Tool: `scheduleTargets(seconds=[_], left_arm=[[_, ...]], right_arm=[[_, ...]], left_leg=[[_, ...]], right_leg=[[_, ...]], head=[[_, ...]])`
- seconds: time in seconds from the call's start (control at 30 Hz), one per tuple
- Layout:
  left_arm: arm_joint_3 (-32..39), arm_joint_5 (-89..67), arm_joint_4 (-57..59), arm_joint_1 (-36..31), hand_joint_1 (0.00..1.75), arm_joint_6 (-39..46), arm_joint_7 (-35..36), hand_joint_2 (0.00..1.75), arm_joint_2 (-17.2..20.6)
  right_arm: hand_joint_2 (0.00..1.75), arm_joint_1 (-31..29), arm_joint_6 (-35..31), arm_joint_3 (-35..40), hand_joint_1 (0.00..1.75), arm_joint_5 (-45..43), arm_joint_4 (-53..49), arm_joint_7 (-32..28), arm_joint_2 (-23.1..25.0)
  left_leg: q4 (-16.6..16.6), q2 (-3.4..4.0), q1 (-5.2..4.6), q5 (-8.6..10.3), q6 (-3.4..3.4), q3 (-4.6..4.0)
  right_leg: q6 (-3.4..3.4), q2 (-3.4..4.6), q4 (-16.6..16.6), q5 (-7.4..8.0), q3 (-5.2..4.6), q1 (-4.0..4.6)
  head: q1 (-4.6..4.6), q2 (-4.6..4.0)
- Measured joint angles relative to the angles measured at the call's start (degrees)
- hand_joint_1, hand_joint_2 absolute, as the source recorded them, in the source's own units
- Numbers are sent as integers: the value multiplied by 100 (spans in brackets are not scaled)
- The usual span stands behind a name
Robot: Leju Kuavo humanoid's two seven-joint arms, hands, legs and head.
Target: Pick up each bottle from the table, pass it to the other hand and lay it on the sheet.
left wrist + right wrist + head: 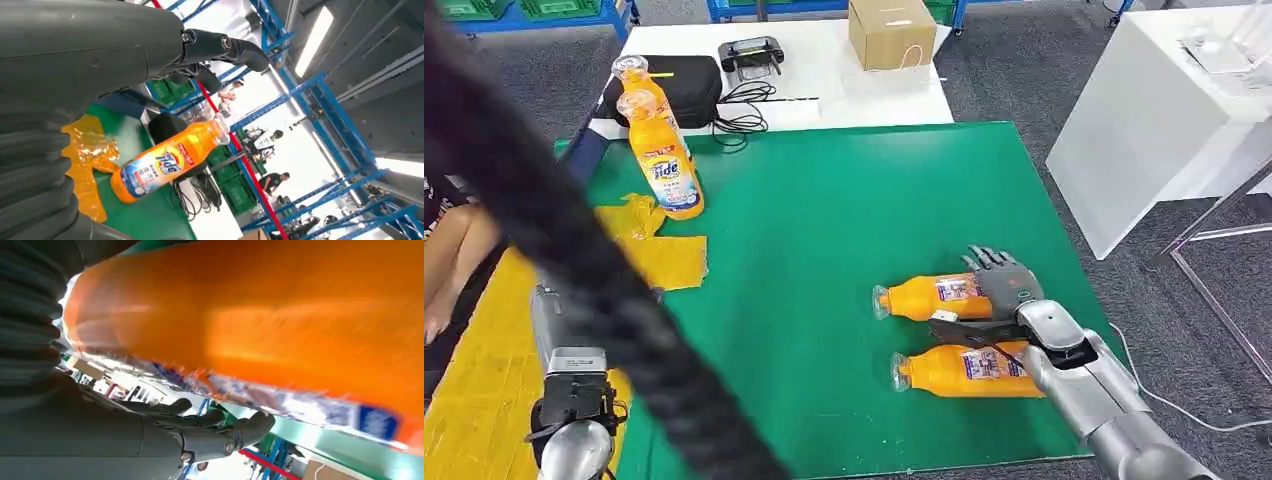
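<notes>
Head view is showing the right hand reaching open over the far lying bottle, not grasping yet; next it needs closing, while the left hand is waiting open.

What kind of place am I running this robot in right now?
Most likely a warehouse-style lab or test hall: blue steel racking with green crates, long ceiling strip lights, grey carpet, and people standing among the racks.
</notes>
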Motion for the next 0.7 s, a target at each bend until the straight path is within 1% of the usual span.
scheduleTargets(seconds=[0.03, 0.07, 0.17, 0.43, 0.7], left_arm=[[-4, 0, 4, -1, 0, 0, 0, 175, -2], [-7, 2, 13, -7, 0, -2, 0, 175, -4], [-11, 15, 46, -24, 0, -2, 2, 175, -9], [-35, 79, 83, -38, 0, -4, 9, 175, -13], [-96, 105, 83, -36, 0, -37, 15, 175, -13]], right_arm=[[175, -34, 0, 9, 140, 0, 37, -2, 15], [175, -60, 0, 22, 152, 2, 90, -7, 37], [175, -116, -39, 61, 175, 26, 238, -11, 103], [175, -261, -308, 140, 175, 6, 489, -11, 306], [175, -230, -584, 144, 175, -345, 527, -155, 573]], left_leg=[[0, -1, 0, 1, 1, 0], [0, -1, 0, 0, 1, -1], [0, -2, -1, 0, 1, -3], [0, -1, 0, 0, 1, -2], [0, -1, 0, 0, 1, -3]], right_leg=[[0, 0, 0, 0, 1, 0], [0, 0, 0, 0, 1, 0], [1, 0, 1, 0, 1, 0], [1, 0, 1, 0, 0, 0], [1, 0, 1, 0, 0, 1]], head=[[0, 0], [2, 0], [0, 0], [0, 0], [0, 0]])
